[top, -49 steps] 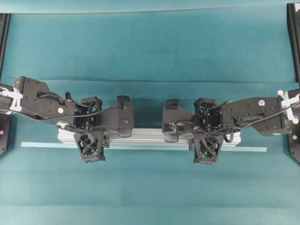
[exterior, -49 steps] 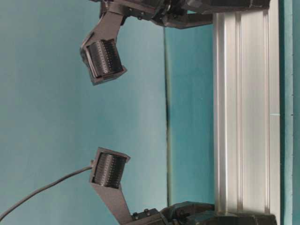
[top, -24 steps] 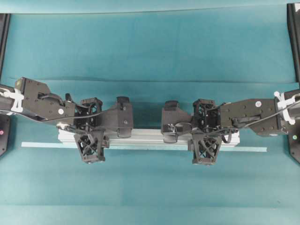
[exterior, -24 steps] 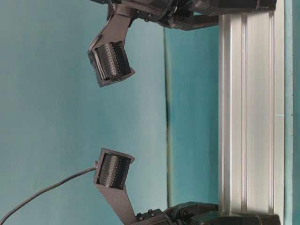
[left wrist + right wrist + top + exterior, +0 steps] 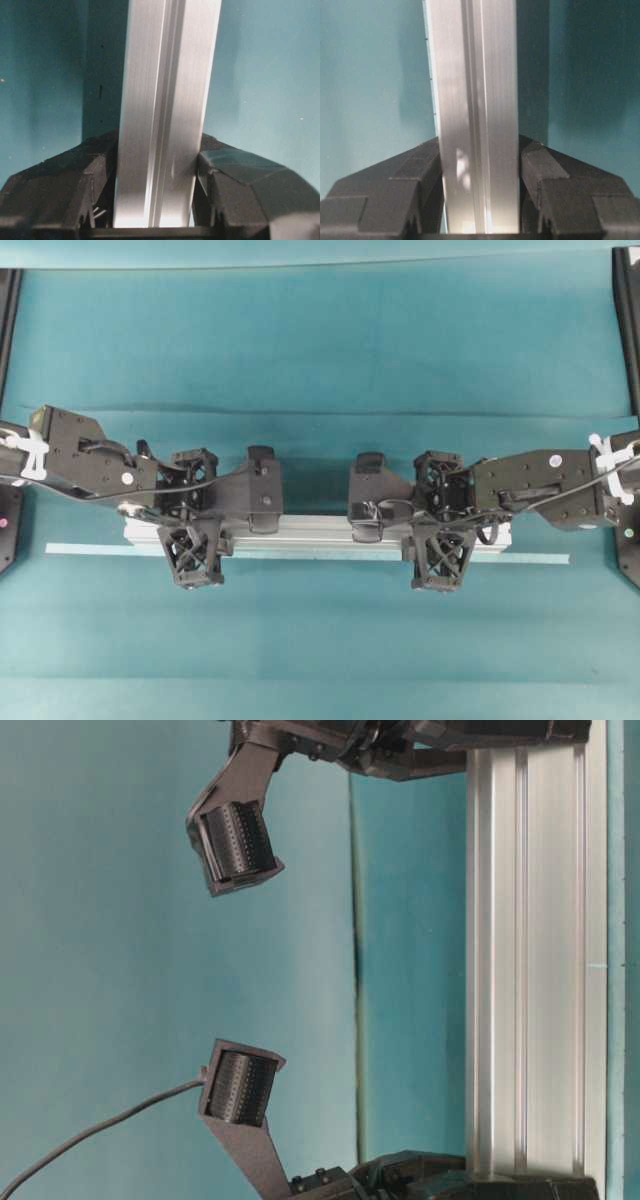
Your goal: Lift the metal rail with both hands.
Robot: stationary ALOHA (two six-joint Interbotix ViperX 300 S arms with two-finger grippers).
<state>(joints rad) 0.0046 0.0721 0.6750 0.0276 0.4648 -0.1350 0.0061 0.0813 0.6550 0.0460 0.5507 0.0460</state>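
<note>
While both black lattice-fingered grippers clamp it, the long grooved silver aluminium rail [image 5: 320,532] runs across mid-frame over the teal table [image 5: 320,340]: left gripper [image 5: 195,515] near its left end, right gripper [image 5: 440,517] toward its right end. Thin pale-teal tape strip [image 5: 90,549] lies just below it.

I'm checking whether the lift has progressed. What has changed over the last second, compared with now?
Little. In the table-level view the metal rail has shifted slightly rightward in the picture, and the two arms' black parts at upper and lower left with it. Overhead it sits about as near the pale tape strip as before. The left gripper and right gripper stay clamped on the rail, at the same spots.
</note>
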